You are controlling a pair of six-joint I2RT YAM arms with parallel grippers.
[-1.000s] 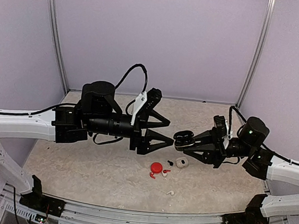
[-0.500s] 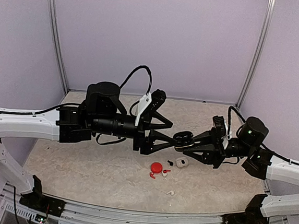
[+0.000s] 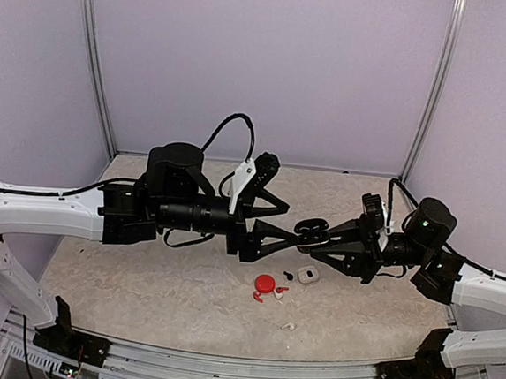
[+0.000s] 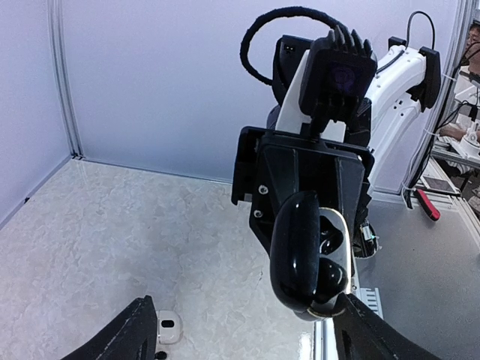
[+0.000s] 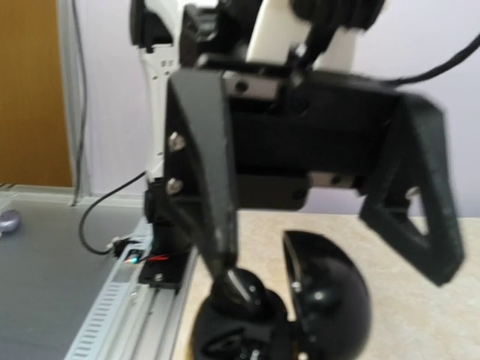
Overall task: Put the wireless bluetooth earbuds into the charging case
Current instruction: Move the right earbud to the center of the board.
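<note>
Now holding open black case (image 3: 310, 226) mid-air w/ R gripper (image 3: 321, 240), pinched tight on it, mouth toward L arm. L gripper (image 3: 291, 223) spread, empty, near tip touching case. Black bud (image 3: 288, 275) & white bud (image 3: 287, 325) loose on table (image 3: 137, 295) below; prob. reach down w/ L.

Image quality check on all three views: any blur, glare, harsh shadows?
Top external: sharp, with even light and only soft shadows on the table. Left wrist: crisp, with glossy highlights on the black case. Right wrist: soft throughout; the left end effector and the case, close to the lens, look smeared.
</note>
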